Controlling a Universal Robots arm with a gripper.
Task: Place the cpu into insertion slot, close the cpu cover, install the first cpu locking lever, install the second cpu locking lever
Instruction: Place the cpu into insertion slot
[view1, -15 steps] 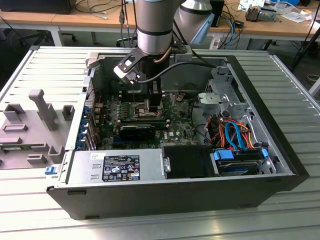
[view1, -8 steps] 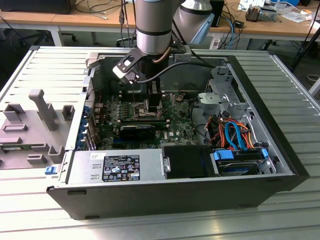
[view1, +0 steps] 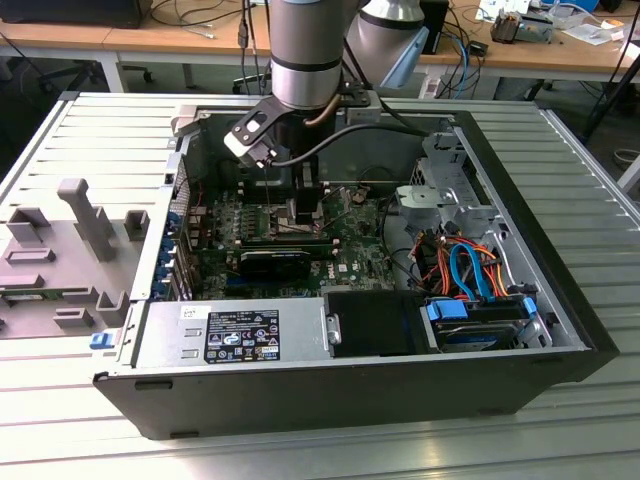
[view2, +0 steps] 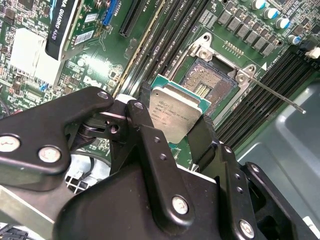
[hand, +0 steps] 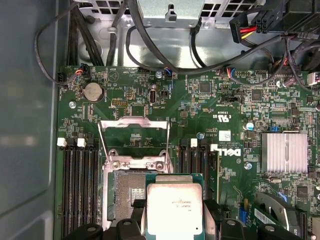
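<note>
Ribbed metal table (view1: 560, 150), wooden desks (view1: 150, 38) behind; fingers (view2: 150, 135) clamp cpu (view2: 176, 112) above insertion slot (view2: 210, 80).

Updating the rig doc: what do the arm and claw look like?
The arm is a silver-grey cylinder with a black joint band. A black cable loops off the wrist, beside a white mount. The claw is matte black: flat linkage bars pinned with silver screws.
</note>
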